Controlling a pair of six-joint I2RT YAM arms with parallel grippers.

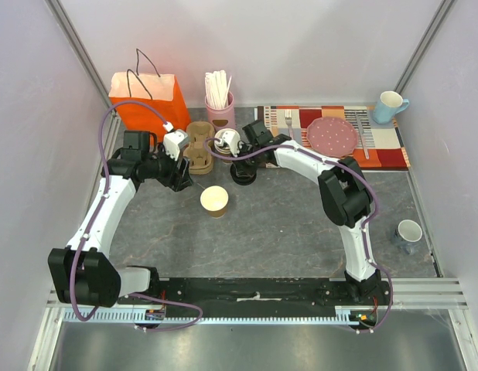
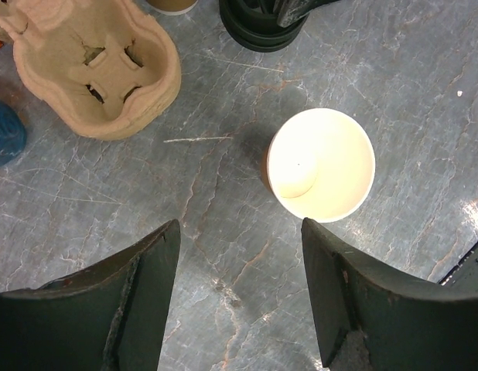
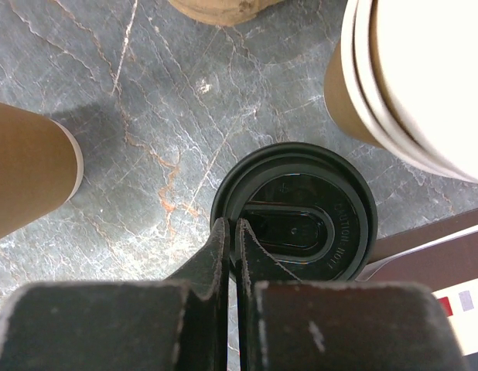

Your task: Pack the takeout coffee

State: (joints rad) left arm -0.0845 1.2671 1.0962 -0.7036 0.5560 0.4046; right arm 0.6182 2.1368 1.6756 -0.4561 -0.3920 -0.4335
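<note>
Loose round black lids lie stacked mid-table, with no cup under them. My right gripper (image 3: 233,226) is shut, its two fingers pinching the top lid's left rim. In the top view the right gripper (image 1: 240,164) sits right over the lids. My left gripper (image 2: 239,232) is open above bare table, with nothing between its fingers. A lidless cream-rimmed paper cup (image 2: 322,164) stands just ahead of its right finger. In the top view the left gripper (image 1: 189,182) is to the left of that cup (image 1: 214,199).
A pulp cup carrier (image 1: 199,147) lies behind the left gripper, with an orange paper bag (image 1: 144,104) and a pink cup of sticks (image 1: 220,108) at the back. Stacked paper cups (image 3: 409,77) stand close by the lids. A pink plate (image 1: 332,136), a blue mug (image 1: 388,106) and a grey mug (image 1: 409,233) are on the right.
</note>
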